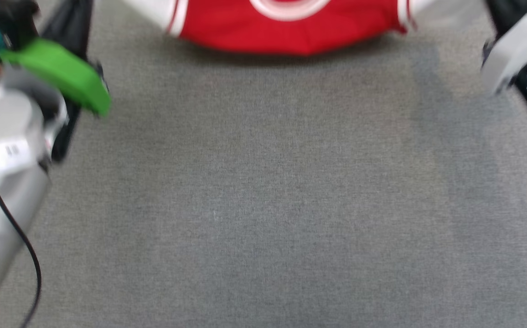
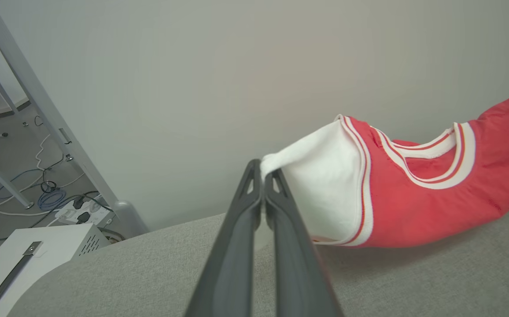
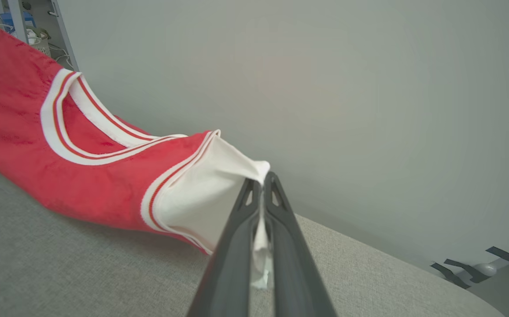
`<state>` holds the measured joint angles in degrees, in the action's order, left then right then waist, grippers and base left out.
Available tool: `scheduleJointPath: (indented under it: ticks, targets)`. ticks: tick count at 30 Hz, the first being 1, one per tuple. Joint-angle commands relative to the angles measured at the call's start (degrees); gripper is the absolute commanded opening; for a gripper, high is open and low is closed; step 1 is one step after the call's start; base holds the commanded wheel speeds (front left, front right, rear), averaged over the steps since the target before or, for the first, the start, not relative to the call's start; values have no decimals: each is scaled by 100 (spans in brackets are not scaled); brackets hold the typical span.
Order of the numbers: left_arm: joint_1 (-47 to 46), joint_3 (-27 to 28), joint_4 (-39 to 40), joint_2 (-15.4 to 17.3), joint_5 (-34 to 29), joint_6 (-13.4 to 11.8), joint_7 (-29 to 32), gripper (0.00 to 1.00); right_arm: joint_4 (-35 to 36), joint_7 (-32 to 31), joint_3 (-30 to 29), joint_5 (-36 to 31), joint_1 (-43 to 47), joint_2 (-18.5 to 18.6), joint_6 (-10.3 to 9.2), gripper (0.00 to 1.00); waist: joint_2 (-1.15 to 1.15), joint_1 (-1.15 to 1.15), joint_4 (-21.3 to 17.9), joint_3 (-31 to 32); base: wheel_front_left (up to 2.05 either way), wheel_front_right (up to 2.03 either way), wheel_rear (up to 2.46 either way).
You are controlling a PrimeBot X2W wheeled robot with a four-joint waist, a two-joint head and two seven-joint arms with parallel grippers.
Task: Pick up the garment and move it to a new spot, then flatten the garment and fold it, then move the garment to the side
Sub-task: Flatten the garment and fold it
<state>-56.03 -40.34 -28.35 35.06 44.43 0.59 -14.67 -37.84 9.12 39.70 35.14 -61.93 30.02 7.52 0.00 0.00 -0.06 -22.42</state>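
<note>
One red jersey (image 1: 286, 27), strung by its two sleeves.
It sits at 12 o'clock in the head view (blurred), sagging low over the grey cloth table (image 1: 263, 205). White short sleeves, red-white striped trim at neck and armholes. Left gripper (image 2: 263, 169) is clamped on one white sleeve tip, right gripper (image 3: 261, 180) on the other.
</note>
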Motion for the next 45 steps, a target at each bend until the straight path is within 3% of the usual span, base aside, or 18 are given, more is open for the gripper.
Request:
scheduleJointPath:
  ticks: [1, 9, 10, 17, 27, 41, 42, 43, 44, 45]
  targets:
    - [386, 58, 110, 74, 14, -63, -32, 0, 96, 17, 54, 87, 281, 63, -3, 0, 0, 0, -37, 442, 0, 0, 0]
    - [2574, 314, 678, 109, 275, -343, -32, 0, 607, -94, 91, 391, 2128, 307, -3, 0, 0, 0, -33, 1154, 0, 0, 0]
    - [3140, 379, 745, 116, 351, -464, -32, 0, 709, -117, 44, 385, 2706, 334, -3, 0, 0, 0, -34, 1364, 0, 0, 0]
    - [4442, 429, 865, 48, 508, -692, -32, 0, 875, -60, -372, 316, 4048, 318, -3, 0, 0, 0, -37, 1807, 0, 0, 0]
    - [5581, 851, 1067, -221, 436, -957, -32, 0, 1235, -84, -1508, 132, 5772, 136, -3, 0, 0, 0, 70, 2137, 0, 0, 0]
    - [6175, 1145, 1303, -367, 196, -1022, -32, 0, 2173, -607, -2967, -492, 7292, -480, -3, 0, 0, 0, 193, 2115, 0, 0, 0]
    - [6162, 1156, 1321, -380, 155, -1004, -32, 0, 2258, -629, -3055, -547, 7300, -530, -3, 14, 0, 0, 199, 2106, 0, 0, 0]
    - [6151, 1167, 1336, -393, 122, -988, -32, 0, 2322, -645, -3133, -593, 7294, -570, -3, 43, 0, 0, 202, 2098, 0, 0, 0]
    - [6131, 1182, 1351, -412, 81, -968, -32, 0, 2399, -673, -3228, -642, 7276, -619, -3, 100, 0, 0, 209, 2089, 0, 0, 0]
    - [6110, 1193, 1365, -429, 39, -954, -32, 0, 2470, -674, -3317, -687, 7256, -653, -3, 100, 0, 0, 217, 2081, 0, 0, 0]
